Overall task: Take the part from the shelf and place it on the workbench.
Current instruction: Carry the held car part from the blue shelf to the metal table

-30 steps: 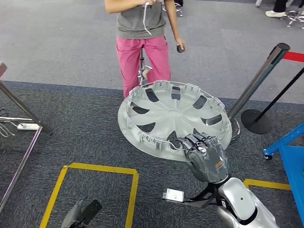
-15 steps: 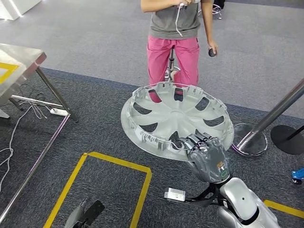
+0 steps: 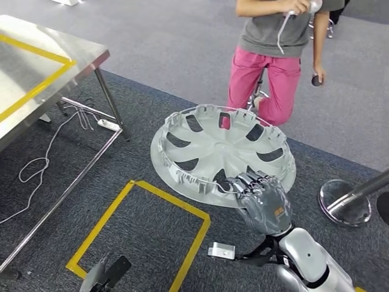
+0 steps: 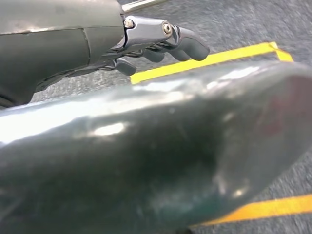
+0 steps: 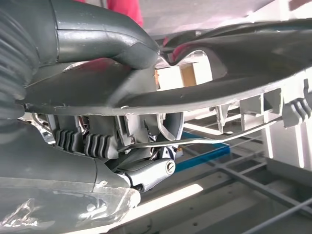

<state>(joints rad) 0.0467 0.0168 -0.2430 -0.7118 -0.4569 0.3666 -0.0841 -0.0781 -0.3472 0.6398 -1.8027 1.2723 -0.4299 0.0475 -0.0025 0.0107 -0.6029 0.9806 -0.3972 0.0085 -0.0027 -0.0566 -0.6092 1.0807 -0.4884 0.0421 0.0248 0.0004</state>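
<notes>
The part is a silver-grey wheel cover (image 3: pixel 216 149), held nearly flat above the carpet with its ribbed inner side up. My right hand (image 3: pixel 264 201) grips its near rim. In the right wrist view the thumb (image 5: pixel 107 34) lies on one face of the wheel cover (image 5: pixel 228 92) and the fingers (image 5: pixel 147 173) curl under the rim. The steel workbench (image 3: pixel 41 67), marked with yellow tape, stands at the far left. My left hand (image 3: pixel 105 277) hangs low at the bottom edge; its fingers (image 4: pixel 165 41) are stretched out and hold nothing.
A person (image 3: pixel 275 55) in pink trousers stands just beyond the wheel cover, holding a small controller. A stanchion base (image 3: pixel 344 202) sits on the floor at the right. A yellow tape square (image 3: pixel 137 237) marks the carpet below. Cables (image 3: pixel 41 161) trail under the workbench.
The camera has turned left: the person and the stanchion slid right, and the workbench came into view at the left. My right hand keeps the same hold on the wheel cover.
</notes>
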